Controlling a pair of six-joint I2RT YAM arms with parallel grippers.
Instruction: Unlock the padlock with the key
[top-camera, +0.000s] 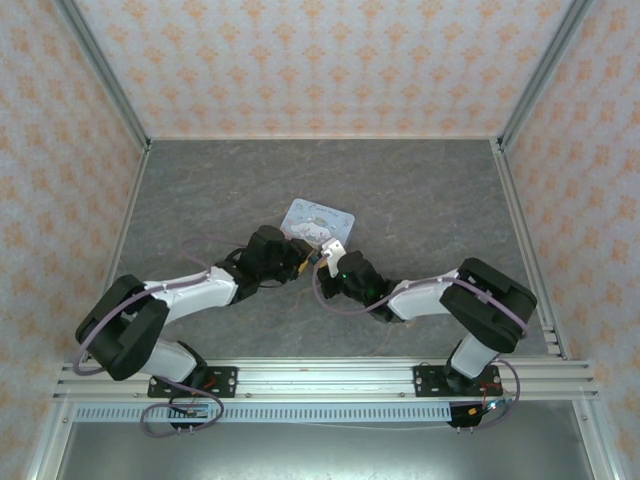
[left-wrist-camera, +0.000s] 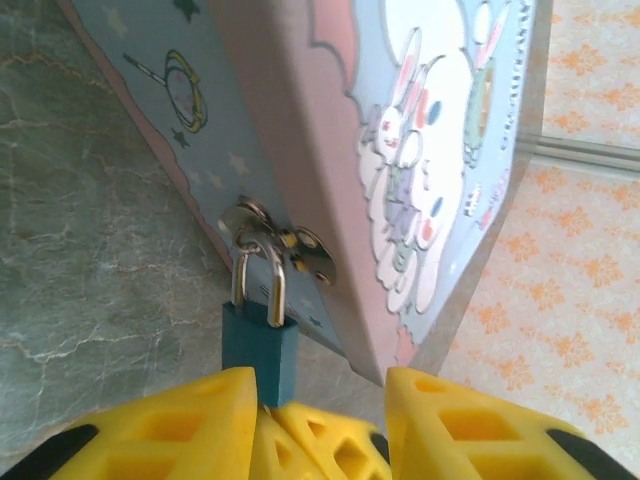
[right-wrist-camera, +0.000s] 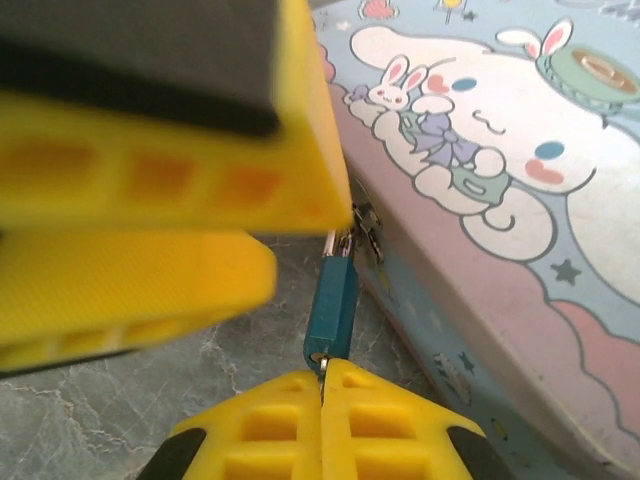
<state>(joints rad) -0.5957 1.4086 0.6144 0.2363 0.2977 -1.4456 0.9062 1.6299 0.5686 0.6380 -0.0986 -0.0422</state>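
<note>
The padlock (left-wrist-camera: 258, 345) is a tiny teal block, and its steel shackle hangs from the hasp on the side of a pale-blue cartoon tin (left-wrist-camera: 440, 150). My left gripper (left-wrist-camera: 322, 385) is open; the padlock is just beyond its fingertips (left-wrist-camera: 200, 420). In the right wrist view the padlock (right-wrist-camera: 333, 300) hangs just ahead of my right gripper (right-wrist-camera: 322, 385), which is shut on the key (right-wrist-camera: 322, 366), a thin silver blade whose tip sits at the lock's bottom face. From above, both grippers meet at the tin's near edge (top-camera: 312, 262).
The tin (top-camera: 318, 220) lies flat on the grey marbled table (top-camera: 420, 190), near its middle. The left gripper's yellow fingers (right-wrist-camera: 200, 180) loom close on the padlock's left in the right wrist view. Patterned walls enclose the table on three sides.
</note>
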